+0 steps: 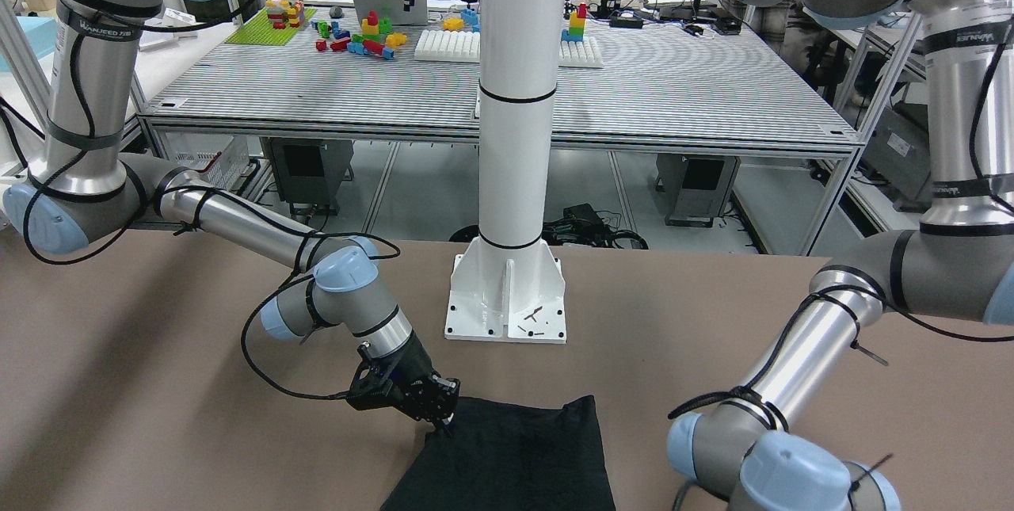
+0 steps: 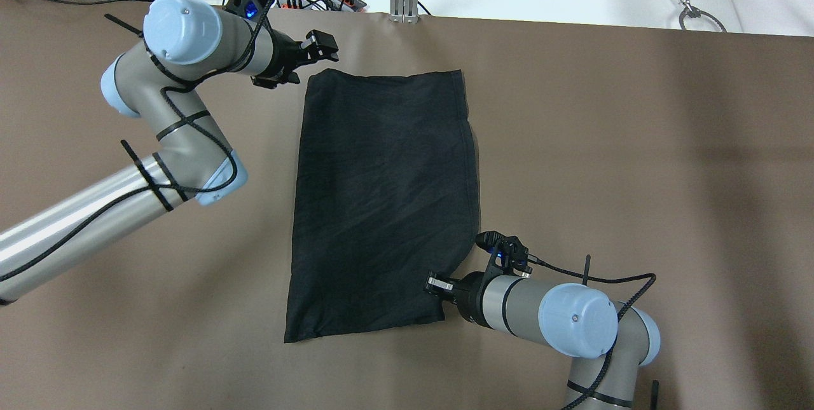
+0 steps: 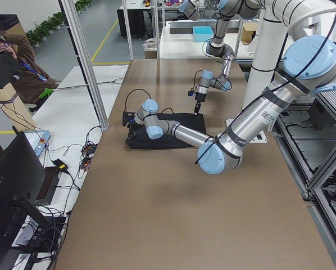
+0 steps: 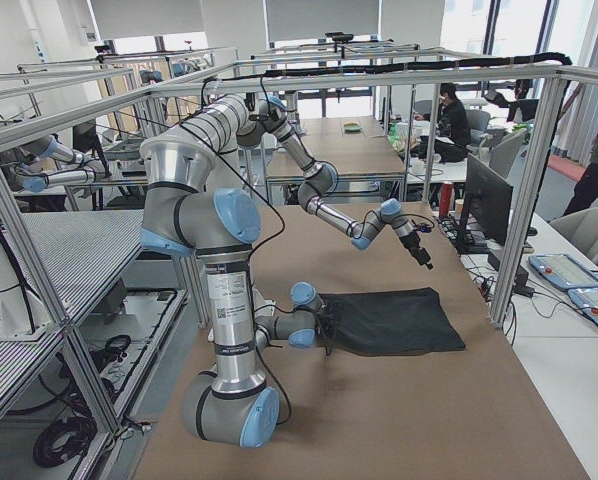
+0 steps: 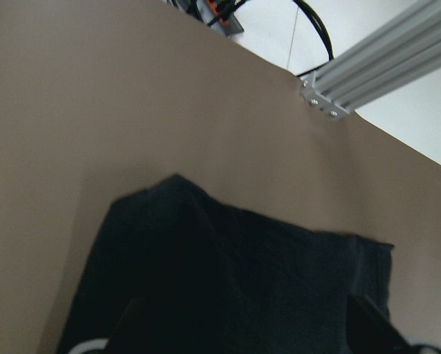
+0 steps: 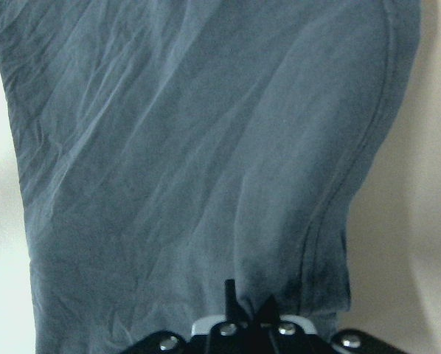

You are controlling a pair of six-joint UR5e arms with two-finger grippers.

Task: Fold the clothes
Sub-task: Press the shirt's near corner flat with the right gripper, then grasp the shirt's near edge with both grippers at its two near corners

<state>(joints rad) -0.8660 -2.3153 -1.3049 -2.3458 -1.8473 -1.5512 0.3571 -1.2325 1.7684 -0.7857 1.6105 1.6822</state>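
Mid-worktop, black cloth [image 2: 381, 194] spread flat, one arm at each of two opposite corners.
Cloth runs lengthwise from near the far edge toward the robot-side edge of the brown worktop [image 2: 636, 143], lightly creased, w/ a hem along its R side. R end effector [image 2: 436, 284] sits low at the robot-side R corner, fingers narrow & pinched on the hem; that corner is drawn slightly toward it. L end effector [image 2: 308, 57] hovers over the far L corner, fingers spread wide, holding nothing, raised clear of the fabric in the side view. Corner below it is a bit bunched.
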